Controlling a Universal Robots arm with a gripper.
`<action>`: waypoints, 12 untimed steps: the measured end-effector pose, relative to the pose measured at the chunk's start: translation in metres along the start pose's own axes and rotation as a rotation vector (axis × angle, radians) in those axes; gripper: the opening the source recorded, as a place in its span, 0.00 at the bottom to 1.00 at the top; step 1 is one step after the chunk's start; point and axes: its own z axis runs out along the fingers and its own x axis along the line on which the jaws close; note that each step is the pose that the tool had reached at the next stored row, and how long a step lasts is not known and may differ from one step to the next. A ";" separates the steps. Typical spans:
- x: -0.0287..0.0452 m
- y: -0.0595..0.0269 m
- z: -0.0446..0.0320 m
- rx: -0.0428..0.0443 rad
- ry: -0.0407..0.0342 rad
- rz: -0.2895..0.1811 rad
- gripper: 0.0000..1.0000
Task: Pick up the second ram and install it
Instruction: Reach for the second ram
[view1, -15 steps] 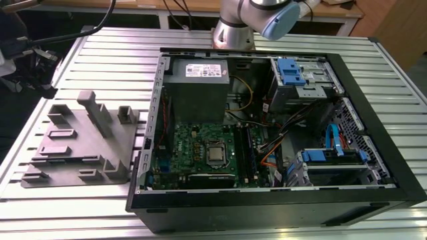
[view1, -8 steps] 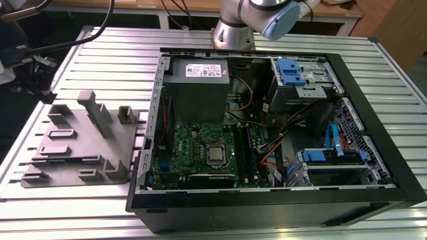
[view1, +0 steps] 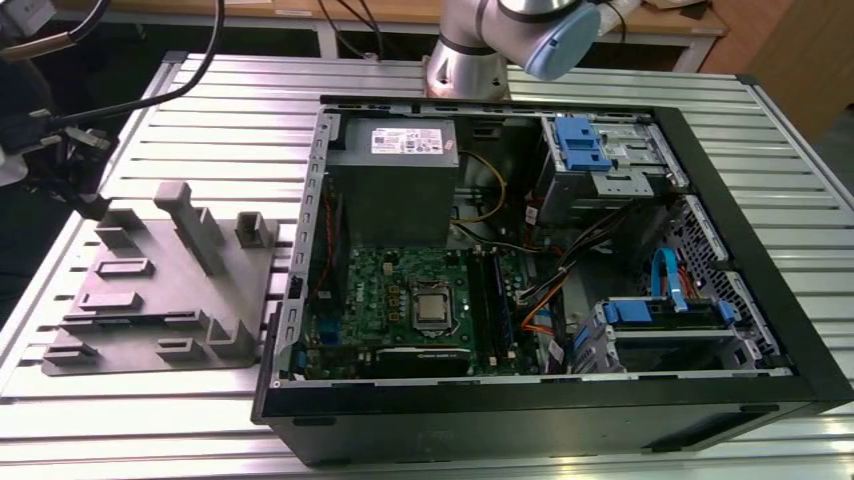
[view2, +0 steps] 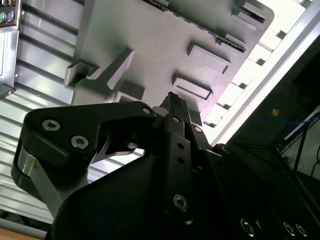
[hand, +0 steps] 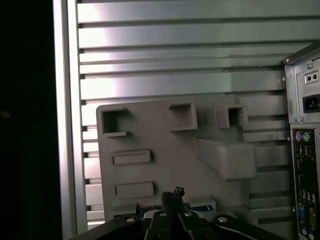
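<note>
Slatted aluminium surface (view1: 200, 90) carries everything. Open PC case (view1: 790, 330) lies on its side on it, with the green motherboard (view1: 387, 290) exposed and the grey power supply (view1: 394, 190) above it in the exterior view. The arm's base (view1: 467, 60) stands just behind the case.

Grey tray (view1: 147, 300) with upright blocks sits flat on the surface, just beside the case on the exterior view's left. Both wrist views look down on that tray (view2: 150, 45) (hand: 165, 170), so the wrist is over it, not over the case. The case's rear port panel (hand: 302, 165) shows at the edge of the first wrist view.

The gripper (hand: 172, 192) hangs over the tray's left part. In both wrist views the fingers (view2: 171, 102) look pressed together at the tips, with no board visible between them.

The second ram (hand: 202, 206) reads as a thin blue strip standing on edge in a slot across the tray. It is just behind the fingertips and its middle is hidden by the gripper body. The fingers don't touch it.
</note>
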 end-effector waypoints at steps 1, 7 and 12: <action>0.0001 -0.0016 0.0009 0.0000 0.0001 0.000 0.07; -0.0002 -0.0118 0.0069 0.0000 0.0001 0.000 0.07; -0.0003 -0.0189 0.0122 0.0000 0.0000 0.000 0.07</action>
